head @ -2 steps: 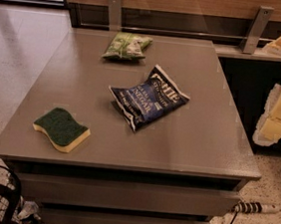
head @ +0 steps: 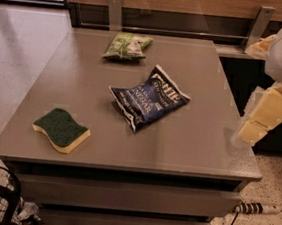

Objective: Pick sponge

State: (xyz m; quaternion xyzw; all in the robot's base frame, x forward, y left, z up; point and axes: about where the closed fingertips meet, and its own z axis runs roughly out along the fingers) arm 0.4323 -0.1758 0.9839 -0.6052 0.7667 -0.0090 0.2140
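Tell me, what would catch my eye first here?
The dark blue chip bag in the middle of the grey table catches the eye first. Next come the green-topped sponge near the front left corner and the robot's yellow-padded claw beside the table's right edge. A light green snack bag lies at the back.

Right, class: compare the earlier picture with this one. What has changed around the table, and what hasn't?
The end effector, at the table's edge opposite the sponge, has edged slightly inward toward the tabletop. Nothing was picked up or let go. The sponge, blue chip bag and green snack bag lie where they were.
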